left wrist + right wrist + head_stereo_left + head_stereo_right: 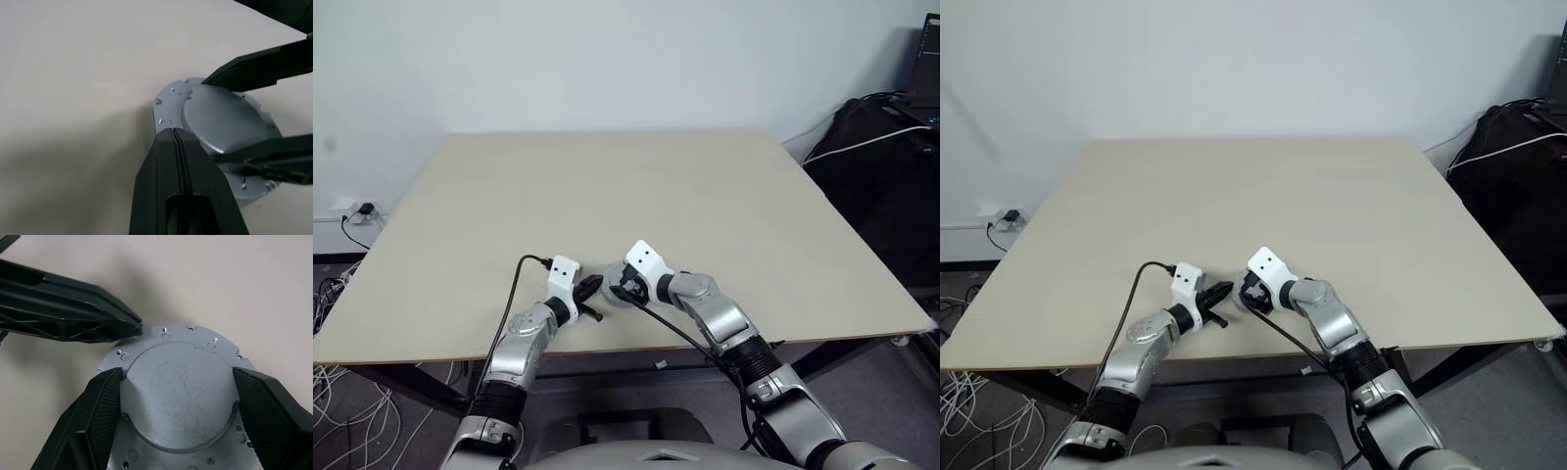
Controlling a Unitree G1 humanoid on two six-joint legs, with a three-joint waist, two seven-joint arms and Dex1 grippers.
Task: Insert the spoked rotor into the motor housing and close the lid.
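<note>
The motor housing [188,335] is a flat silver flange with small holes, lying near the table's front edge. On it sits the lid [176,401], smooth grey face up. My right gripper [177,374] is shut on the lid, one ribbed pad against each side of its rim. My left gripper [173,133] is shut with nothing in it, and its tip touches the housing's flange on the side facing it. From above, both grippers [590,287] [619,287] meet over the housing. The spoked rotor is hidden.
The pale wooden table [607,186] stretches far beyond the housing. Its front edge lies just under my wrists. Black bags and cables [891,166] stand off the table's right side, and loose cables [333,392] lie on the floor at left.
</note>
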